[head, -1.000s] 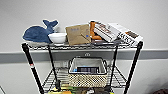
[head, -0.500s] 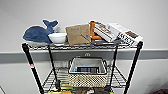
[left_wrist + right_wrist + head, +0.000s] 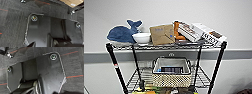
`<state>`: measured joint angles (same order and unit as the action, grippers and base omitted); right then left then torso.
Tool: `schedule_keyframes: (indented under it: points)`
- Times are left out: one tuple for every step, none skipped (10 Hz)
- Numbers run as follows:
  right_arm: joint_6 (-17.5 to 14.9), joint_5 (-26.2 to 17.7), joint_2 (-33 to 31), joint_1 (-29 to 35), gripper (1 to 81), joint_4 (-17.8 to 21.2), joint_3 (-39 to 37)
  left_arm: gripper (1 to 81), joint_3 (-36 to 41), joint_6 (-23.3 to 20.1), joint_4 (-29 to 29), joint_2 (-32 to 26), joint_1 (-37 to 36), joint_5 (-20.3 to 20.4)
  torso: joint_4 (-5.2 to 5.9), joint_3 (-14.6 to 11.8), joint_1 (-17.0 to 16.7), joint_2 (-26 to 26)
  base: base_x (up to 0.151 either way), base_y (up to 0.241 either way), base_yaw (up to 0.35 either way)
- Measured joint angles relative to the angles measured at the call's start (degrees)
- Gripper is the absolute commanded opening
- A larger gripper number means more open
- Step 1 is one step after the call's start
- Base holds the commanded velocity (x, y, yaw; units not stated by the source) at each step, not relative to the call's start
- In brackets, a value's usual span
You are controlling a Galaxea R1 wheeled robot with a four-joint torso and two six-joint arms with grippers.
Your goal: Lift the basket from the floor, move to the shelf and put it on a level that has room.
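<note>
Showing a coarse beige-cream weave on the basket (image 3: 171, 79), with a smooth pale cloth lining at its rim. Standing on thin black wire grid of the level (image 3: 201, 80) within the shelf (image 3: 116, 68) of matt black metal posts, under a soft blue plush whale (image 3: 121, 33), a glossy white bowl (image 3: 141, 38) and a matt brown cardboard box (image 3: 162, 34). Lying below as dark, rough, faintly striped carpet, the floor (image 3: 13, 25).

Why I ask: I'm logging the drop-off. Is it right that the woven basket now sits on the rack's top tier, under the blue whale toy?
Not quite. The head view shows the basket on the rack's middle tier, below the top tier where the blue whale toy sits.
</note>
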<state>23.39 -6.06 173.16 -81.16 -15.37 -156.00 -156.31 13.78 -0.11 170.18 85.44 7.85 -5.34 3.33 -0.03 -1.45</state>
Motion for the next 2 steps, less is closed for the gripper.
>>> schedule_keyframes:
  points:
    - [0.02, 0.41, 0.96, -0.43, 81.1, -0.35, -0.48, 81.1, -2.05, -0.02, 0.0, 1.82, -0.06, -0.09, 0.0, -0.02, 0.0, 0.0, 0.0, 0.0, 0.0]
    - [-0.02, 0.44, 1.43, -1.06, 81.1, -0.44, -0.45, 81.1, -3.01, -0.17, 0.0, 3.36, -0.05, -0.09, 0.0, -0.02, 0.0, 0.0, 0.0, 0.0, 0.0]
